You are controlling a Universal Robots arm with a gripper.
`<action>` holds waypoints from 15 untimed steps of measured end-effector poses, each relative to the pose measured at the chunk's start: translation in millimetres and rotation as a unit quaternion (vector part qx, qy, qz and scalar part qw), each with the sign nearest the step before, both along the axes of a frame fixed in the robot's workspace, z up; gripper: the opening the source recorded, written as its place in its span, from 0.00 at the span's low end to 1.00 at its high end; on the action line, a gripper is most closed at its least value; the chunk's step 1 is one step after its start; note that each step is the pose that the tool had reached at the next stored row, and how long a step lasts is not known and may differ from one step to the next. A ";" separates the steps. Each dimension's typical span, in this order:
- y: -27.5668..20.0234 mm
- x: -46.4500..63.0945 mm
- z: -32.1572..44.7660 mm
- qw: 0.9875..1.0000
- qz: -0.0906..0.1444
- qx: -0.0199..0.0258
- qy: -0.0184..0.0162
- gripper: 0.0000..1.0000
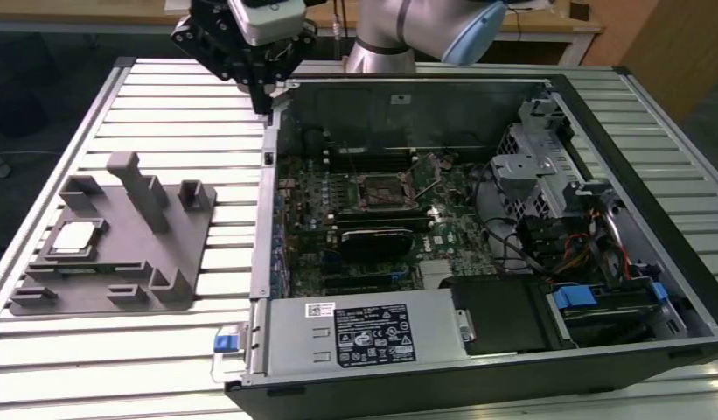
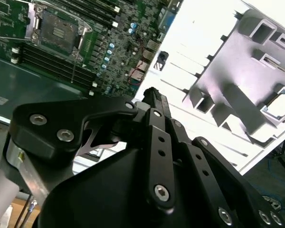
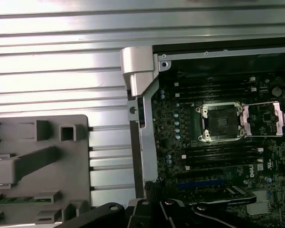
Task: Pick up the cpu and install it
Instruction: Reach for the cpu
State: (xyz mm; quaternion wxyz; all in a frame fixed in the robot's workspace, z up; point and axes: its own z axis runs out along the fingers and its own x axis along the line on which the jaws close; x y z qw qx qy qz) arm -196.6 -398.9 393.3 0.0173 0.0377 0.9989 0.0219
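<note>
The cpu (image 1: pixel 76 238), a small square chip with a silvery top, lies in a recess of the grey fixture plate (image 1: pixel 125 271) at the exterior view's left. In the second wrist view the cpu (image 2: pixel 281 105) sits on the same plate (image 2: pixel 237 61). My gripper (image 1: pixel 264 103) hangs above the far left corner of the open computer case, well away from the cpu. Its black fingers (image 2: pixel 154 102) meet at the tip with nothing between them. The motherboard socket (image 1: pixel 379 188) stands open with its metal lid flipped aside, as both wrist views show (image 3: pixel 222 122) (image 2: pixel 57 31).
The computer case (image 1: pixel 592 114) lies open on a slatted aluminium table (image 1: pixel 172 96). A power supply (image 1: pixel 359 332) fills its near side. Drive cages and cables (image 1: pixel 557 219) fill the exterior view's right. Grey upright blocks (image 1: pixel 137 188) rise from the fixture plate.
</note>
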 end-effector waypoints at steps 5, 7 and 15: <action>0.0 -12.1 0.0 1.000 0.000 0.000 -0.001 0.11; 0.0 -16.7 0.0 1.000 0.000 0.000 -0.002 0.11; 0.0 -34.0 0.0 1.000 0.000 0.000 -0.003 0.11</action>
